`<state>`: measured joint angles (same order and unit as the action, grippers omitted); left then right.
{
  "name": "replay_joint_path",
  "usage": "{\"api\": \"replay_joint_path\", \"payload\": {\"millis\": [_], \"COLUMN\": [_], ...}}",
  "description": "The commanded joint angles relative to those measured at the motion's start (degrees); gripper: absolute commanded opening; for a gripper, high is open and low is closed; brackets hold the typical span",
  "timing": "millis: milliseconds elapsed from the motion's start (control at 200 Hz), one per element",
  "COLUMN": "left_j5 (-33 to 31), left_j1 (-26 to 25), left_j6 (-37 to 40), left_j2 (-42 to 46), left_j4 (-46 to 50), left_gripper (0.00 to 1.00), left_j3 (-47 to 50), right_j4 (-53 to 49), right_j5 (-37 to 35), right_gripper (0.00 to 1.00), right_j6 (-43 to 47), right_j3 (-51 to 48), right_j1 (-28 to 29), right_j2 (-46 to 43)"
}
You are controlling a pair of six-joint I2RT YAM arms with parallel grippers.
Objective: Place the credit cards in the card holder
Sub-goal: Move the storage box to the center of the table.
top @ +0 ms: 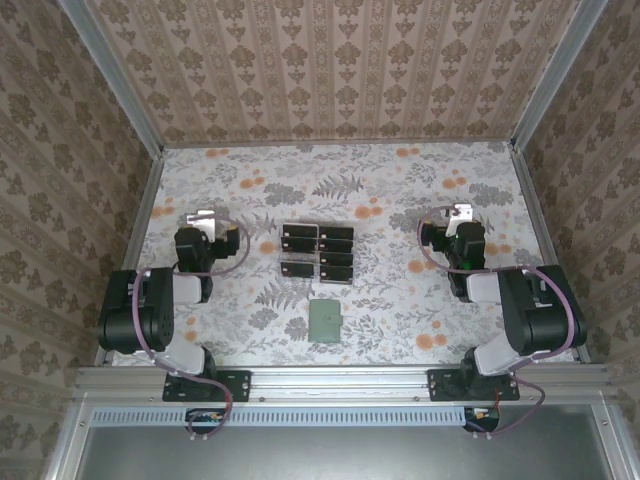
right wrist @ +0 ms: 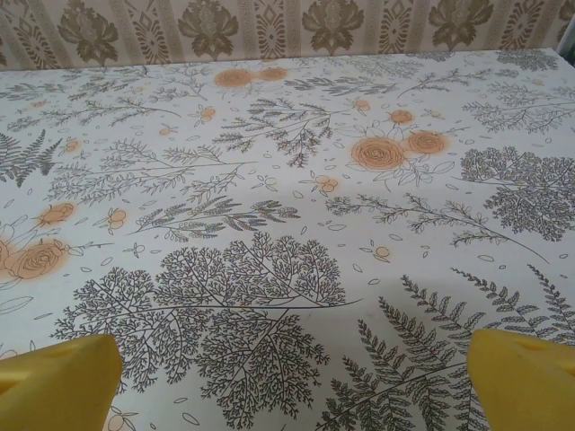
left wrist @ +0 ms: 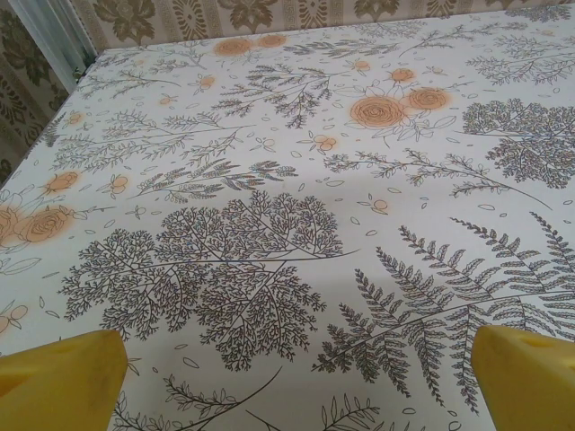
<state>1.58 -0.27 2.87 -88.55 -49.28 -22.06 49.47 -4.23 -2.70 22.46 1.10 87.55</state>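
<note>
Task not yet begun, by the look of it. Your left end effector (left wrist: 295,382) and right end effector (right wrist: 295,382) both stand wide open, holding nothing, over bare tabletop (top: 400,300) out to either side. Credit cards (top: 320,252) lie clustered mid-tabletop in two columns; you cannot tell whether a tray sits under them. Card holder (top: 325,322) lies flat just nearer the arm bases, apart from the cluster, with nothing seen in it. Next, probably: single out one edge card and steady the holder with the other arm.
</note>
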Motion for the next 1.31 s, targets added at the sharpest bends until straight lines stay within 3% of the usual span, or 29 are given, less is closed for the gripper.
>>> {"api": "replay_joint_path", "payload": {"millis": [0, 1300], "left_j5": [0.6, -0.8], "left_j1": [0.2, 0.2], "left_j6": [0.5, -0.1], "left_j2": [0.0, 0.0], "left_j4": [-0.6, -0.3], "left_gripper": [1.0, 1.0], "left_j3": [-1.1, -1.2], "right_j4": [-0.5, -0.5], "right_j5": [0.5, 0.6], "right_gripper": [1.0, 1.0], "right_j6": [0.7, 0.8], "right_j3": [0.9, 1.0], "right_j1": [-0.2, -0.3], "right_j2": [0.1, 0.1]}}
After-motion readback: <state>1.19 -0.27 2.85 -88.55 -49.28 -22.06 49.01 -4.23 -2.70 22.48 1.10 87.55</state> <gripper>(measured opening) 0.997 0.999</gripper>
